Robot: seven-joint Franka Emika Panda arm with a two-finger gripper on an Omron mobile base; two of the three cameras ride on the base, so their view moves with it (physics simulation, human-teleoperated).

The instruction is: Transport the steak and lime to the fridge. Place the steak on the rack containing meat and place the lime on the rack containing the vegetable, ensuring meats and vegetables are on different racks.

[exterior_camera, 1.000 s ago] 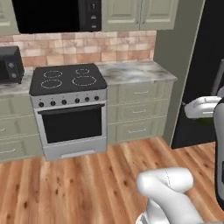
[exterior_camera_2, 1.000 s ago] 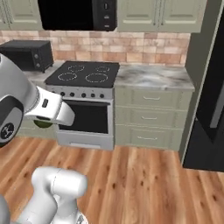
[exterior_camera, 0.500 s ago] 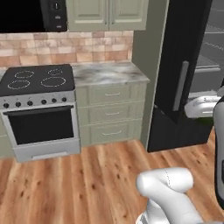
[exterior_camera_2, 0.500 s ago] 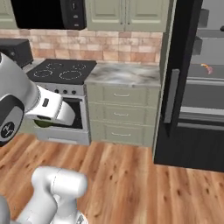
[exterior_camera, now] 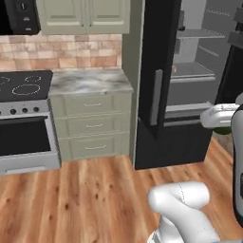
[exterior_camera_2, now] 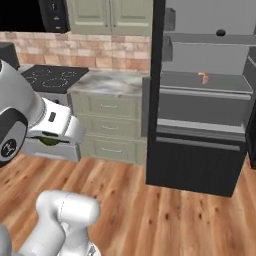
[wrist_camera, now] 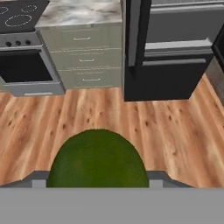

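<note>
A dark green lime (wrist_camera: 97, 159) sits between the fingers of my gripper (wrist_camera: 97, 177), which is shut on it. From the left base the gripper (exterior_camera: 220, 126) hangs at the right edge, with a sliver of the lime (exterior_camera: 222, 129) under the white hand. From the right base the lime (exterior_camera_2: 50, 140) shows beneath the hand at the left. The fridge (exterior_camera_2: 205, 100) stands open ahead. One rack carries a small pink-orange item (exterior_camera_2: 203, 78), and a small dark item (exterior_camera_2: 220, 33) lies on the rack above. The steak is out of view.
The black fridge door (exterior_camera: 156, 85) stands open, edge-on, between the counter and the racks. A marble counter (exterior_camera: 88, 81) over green drawers (exterior_camera: 92, 126) and a stove (exterior_camera: 23, 118) lie to the left. Wood floor (wrist_camera: 131, 127) stretches between me and the fridge.
The whole scene has slid left as the base moved: the stove has gone to the left edge and the open fridge has come into view. The lime stays in the gripper.
</note>
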